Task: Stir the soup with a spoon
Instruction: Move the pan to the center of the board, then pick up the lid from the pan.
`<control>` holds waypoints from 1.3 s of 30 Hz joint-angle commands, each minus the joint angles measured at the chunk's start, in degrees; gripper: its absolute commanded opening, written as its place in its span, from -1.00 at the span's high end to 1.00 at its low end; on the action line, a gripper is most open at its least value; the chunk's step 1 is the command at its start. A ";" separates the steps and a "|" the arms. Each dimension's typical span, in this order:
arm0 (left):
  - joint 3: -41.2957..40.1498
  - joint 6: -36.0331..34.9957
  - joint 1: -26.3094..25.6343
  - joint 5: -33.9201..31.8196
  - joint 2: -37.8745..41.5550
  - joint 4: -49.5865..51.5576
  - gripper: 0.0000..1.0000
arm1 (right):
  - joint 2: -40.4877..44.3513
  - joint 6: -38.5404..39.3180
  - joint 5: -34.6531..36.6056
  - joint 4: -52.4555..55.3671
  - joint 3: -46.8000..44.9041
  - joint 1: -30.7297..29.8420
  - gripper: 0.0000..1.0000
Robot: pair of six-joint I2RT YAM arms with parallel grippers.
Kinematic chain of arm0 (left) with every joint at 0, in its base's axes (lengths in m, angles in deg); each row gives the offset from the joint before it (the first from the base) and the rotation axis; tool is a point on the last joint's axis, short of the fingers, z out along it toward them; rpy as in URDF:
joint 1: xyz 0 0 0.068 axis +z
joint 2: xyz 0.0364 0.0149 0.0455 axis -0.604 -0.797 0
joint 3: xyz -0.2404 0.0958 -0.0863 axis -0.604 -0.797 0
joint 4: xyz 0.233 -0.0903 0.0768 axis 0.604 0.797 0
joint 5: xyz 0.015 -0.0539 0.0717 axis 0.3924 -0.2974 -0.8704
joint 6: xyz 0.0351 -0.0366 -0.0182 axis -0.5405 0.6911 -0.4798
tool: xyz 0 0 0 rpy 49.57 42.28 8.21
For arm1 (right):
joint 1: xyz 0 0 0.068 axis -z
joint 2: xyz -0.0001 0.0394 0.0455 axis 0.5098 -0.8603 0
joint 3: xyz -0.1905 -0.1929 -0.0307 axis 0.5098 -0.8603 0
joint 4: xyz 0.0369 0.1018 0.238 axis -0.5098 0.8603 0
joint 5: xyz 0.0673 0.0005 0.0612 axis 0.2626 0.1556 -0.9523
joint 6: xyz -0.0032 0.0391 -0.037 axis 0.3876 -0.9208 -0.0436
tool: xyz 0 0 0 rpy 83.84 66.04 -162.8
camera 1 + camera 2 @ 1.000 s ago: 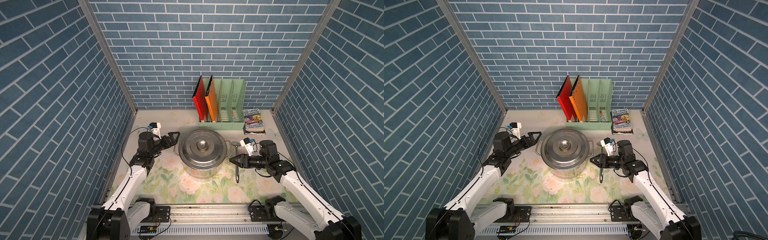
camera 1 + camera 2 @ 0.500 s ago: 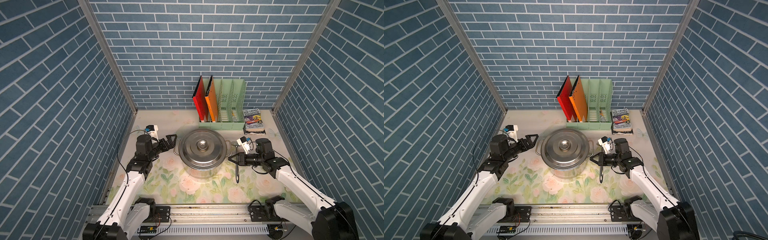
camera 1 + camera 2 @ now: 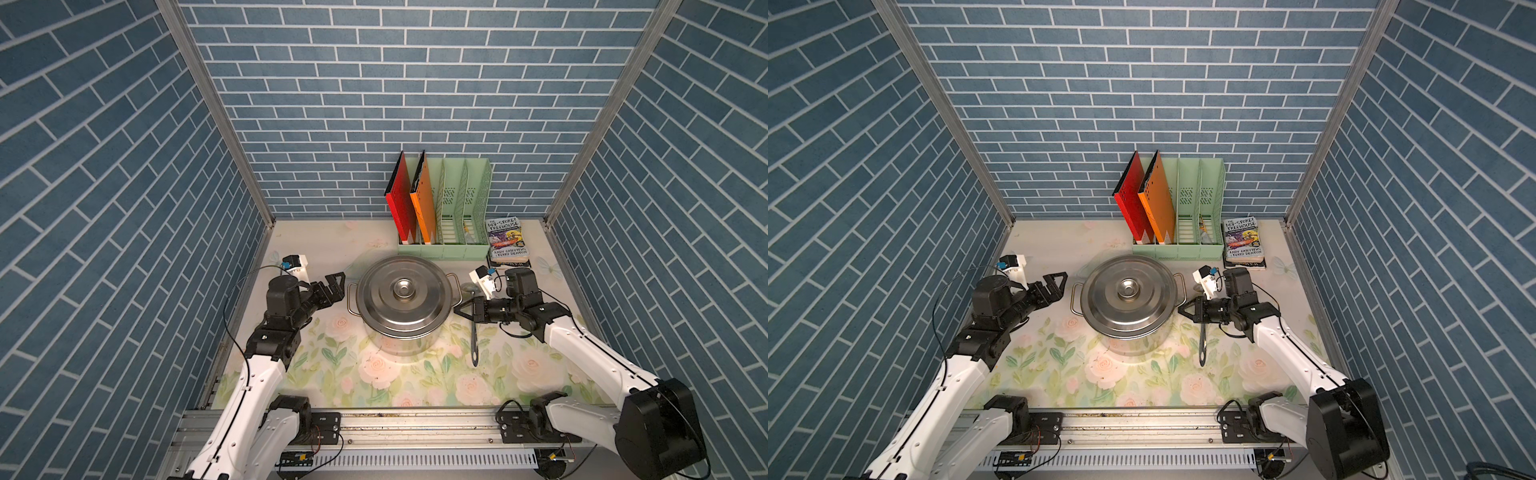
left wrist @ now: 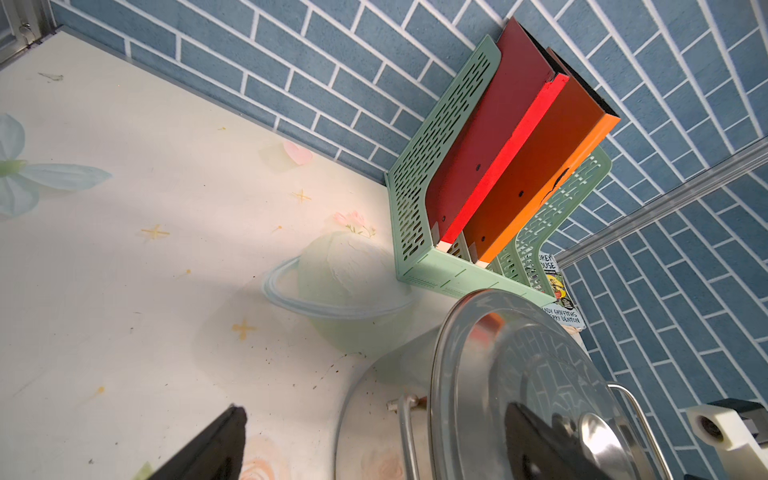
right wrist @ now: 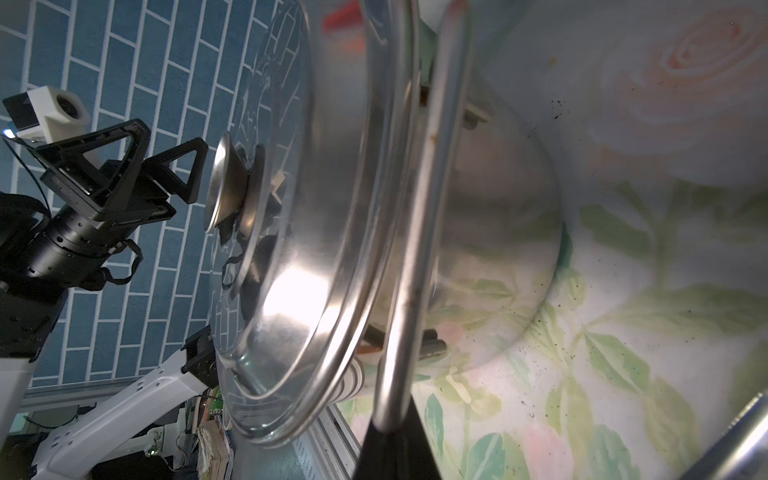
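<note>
- Looks like a lab test cell dressed as a home corner.
- Closed in by printed blue-brick wall panels [image 3: 374, 104] joined with bare aluminium posts [image 3: 221, 116].
- Floored with a flower-print tabletop [image 3: 415, 386].
- Fitted with left arm [image 3: 257, 386] and right arm [image 3: 590, 355] bolted to a metal rail [image 3: 415, 424], cables exposed.
- Mixes props: steel pot [image 3: 399, 343], green file rack [image 3: 457, 249], paperback [image 3: 508, 241].

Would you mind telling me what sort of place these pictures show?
Probably a staged robot test cell rather than a real kitchen: brick-patterned panels enclose a floral tabletop, two white robot arms rise from a metal rail, and a lidded steel stockpot sits near a green file rack.
</note>
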 commanded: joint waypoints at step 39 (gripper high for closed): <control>1.10 -0.57 -0.28 -8.21 3.91 4.08 -1.00 | -6.82 37.56 32.05 -33.61 8.12 -29.30 -0.99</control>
